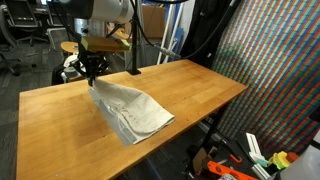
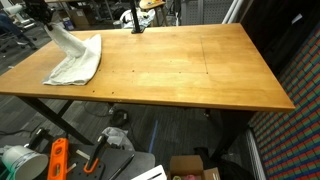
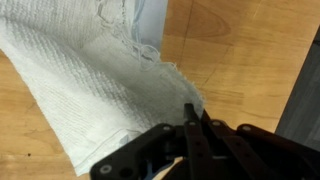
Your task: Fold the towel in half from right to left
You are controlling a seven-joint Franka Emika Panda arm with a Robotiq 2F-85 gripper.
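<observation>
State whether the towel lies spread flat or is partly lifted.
Partly lifted. The fingers, shut on the towel, hold one edge raised; the rest drapes onto the table.

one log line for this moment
pincer: shut on towel edge, raised | towel: rest lying on table | fold: not done

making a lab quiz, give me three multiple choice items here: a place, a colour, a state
1. The towel lies A) in the middle B) near one end of the table C) on the floor
2. Its colour: A) red B) black C) pale grey-white
3. The gripper is A) shut on a lifted bit of towel B) open above it C) on bare wood
Key: B, bare table stretches away beside it; C, light in every view; A, cloth rises into the closed grip.
</observation>
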